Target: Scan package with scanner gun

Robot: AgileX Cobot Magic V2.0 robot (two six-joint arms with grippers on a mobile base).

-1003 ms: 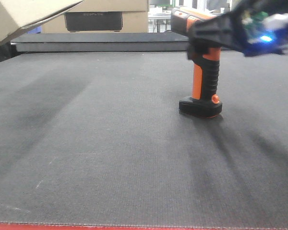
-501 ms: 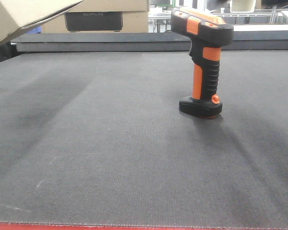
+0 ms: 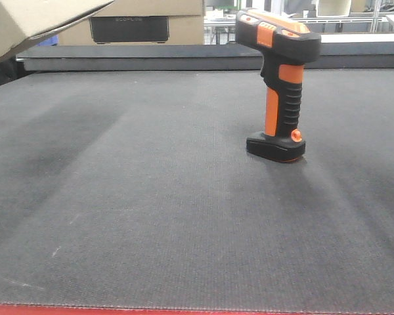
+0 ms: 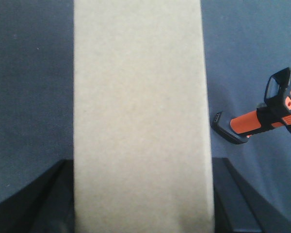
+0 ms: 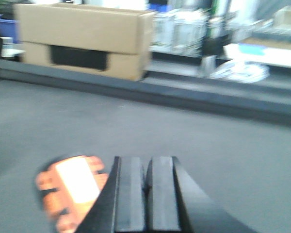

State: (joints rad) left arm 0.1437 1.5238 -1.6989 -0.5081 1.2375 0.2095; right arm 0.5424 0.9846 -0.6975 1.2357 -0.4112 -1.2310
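The orange and black scanner gun point(image 3: 280, 85) stands upright on its base on the dark mat, right of centre. It also shows at the right edge of the left wrist view point(image 4: 262, 116) and, blurred, at lower left of the right wrist view point(image 5: 72, 191). The tan cardboard package point(image 4: 138, 116) fills the left wrist view, and its corner shows top left in the front view point(image 3: 26, 23), held in the air. My left gripper point(image 4: 140, 199) is shut on the package, dark fingers point(image 4: 48, 199) on both sides. My right gripper point(image 5: 146, 194) is shut and empty, just right of the scanner's top.
Stacked cardboard boxes point(image 3: 148, 20) stand behind a raised dark ledge point(image 3: 151, 62) at the back of the mat; they also show in the right wrist view point(image 5: 82, 41). Shelving and clutter point(image 5: 242, 48) lie beyond. The mat's red front edge point(image 3: 184, 310) runs along the bottom.
My right arm, which was at the scanner's head earlier, has left the front view. The scanner stays standing, shifted very slightly. The package corner has not moved.
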